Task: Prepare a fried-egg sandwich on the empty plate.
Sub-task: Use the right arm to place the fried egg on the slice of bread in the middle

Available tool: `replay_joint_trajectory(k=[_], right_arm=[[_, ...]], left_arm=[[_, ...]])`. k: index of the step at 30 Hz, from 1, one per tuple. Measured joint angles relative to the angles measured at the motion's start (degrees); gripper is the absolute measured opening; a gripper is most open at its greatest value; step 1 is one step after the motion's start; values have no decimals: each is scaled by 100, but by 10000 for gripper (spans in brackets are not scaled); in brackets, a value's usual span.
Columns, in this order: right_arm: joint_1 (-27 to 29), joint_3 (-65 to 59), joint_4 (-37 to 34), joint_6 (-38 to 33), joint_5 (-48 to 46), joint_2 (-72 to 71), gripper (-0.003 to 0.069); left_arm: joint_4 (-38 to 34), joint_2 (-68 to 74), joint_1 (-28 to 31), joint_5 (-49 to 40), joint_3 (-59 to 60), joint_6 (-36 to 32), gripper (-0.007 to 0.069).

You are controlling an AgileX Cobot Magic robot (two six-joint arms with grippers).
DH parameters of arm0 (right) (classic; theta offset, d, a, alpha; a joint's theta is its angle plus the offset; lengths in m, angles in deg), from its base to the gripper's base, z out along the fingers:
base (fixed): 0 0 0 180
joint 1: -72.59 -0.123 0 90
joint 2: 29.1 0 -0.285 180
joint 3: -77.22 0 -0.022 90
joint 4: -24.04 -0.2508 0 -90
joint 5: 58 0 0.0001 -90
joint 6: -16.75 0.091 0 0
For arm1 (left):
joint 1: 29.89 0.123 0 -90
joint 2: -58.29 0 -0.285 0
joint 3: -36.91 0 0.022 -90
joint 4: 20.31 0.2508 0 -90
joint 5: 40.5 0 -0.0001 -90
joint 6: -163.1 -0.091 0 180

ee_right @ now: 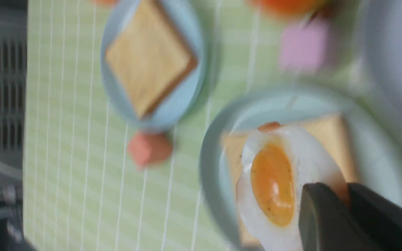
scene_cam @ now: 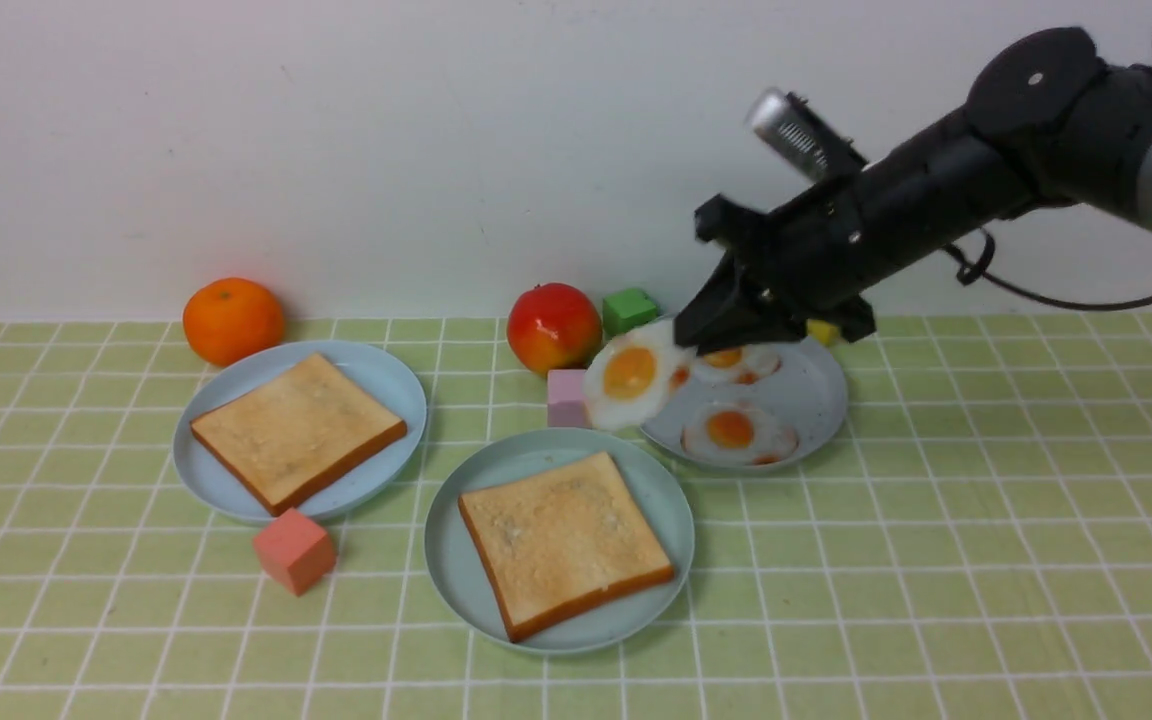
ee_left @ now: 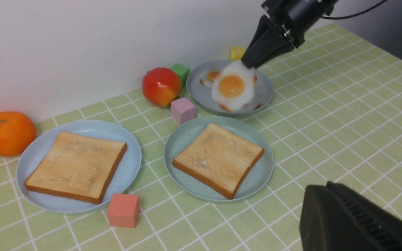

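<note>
My right gripper [scene_cam: 686,335] is shut on the edge of a glossy fried egg [scene_cam: 626,375] and holds it in the air, between the grey-blue plate and the far rim of the mint-green plate [scene_cam: 666,500]. One toast slice [scene_cam: 564,540] lies on the mint plate. In the right wrist view the egg [ee_right: 274,181] hangs over that toast [ee_right: 330,129]. The second toast slice [scene_cam: 296,428] lies on the sky-blue plate [scene_cam: 391,385] at the left. Of my left gripper only one black finger [ee_left: 354,219] shows, high over the table at the near side.
The grey-blue plate [scene_cam: 816,390] holds two more eggs [scene_cam: 733,430]. An orange [scene_cam: 233,320], an apple [scene_cam: 553,327], a green cube [scene_cam: 629,308] and a yellow cube [scene_cam: 823,332] stand near the back wall. A lilac cube [scene_cam: 567,397] and a salmon cube [scene_cam: 294,550] stand between the plates.
</note>
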Motion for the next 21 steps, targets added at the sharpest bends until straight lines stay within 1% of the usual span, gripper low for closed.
replay_joint_trajectory(k=[2,3,4,5,7,10,15,16,17,19,20,21], right_arm=[[-396,-565,-38,-81,429,-208,74],[-433,-617,-38,-89,484,-208,74],[-643,-915,-80,-112,858,-262,74],[-727,-1054,-125,-127,1109,-267,74],[-762,-1195,-292,-145,1455,-233,74],[-747,-1213,-607,-154,1710,-69,74],[-747,-1218,-686,-160,1806,157,92],[-741,-1225,-705,-160,1852,234,121],[-734,-1225,-718,-160,1869,239,132],[-688,-1243,-720,-160,1892,262,239],[-680,-1243,-720,-160,1892,262,249],[-599,-1243,-686,-168,1886,254,328]], left_arm=[[11,0,0,-35,0,59,-13],[11,0,0,-44,0,65,-13],[11,0,0,-42,0,76,-13],[11,0,0,-42,0,76,-13],[11,0,0,-49,0,80,-11],[-33,0,0,-70,0,80,-10],[-81,0,0,-96,0,82,-9],[-81,0,0,-96,0,82,-6],[-81,0,0,-102,0,82,-6],[-86,0,0,-108,0,82,-5],[-94,0,0,-108,0,82,-4],[-124,0,0,-108,0,87,-3]])
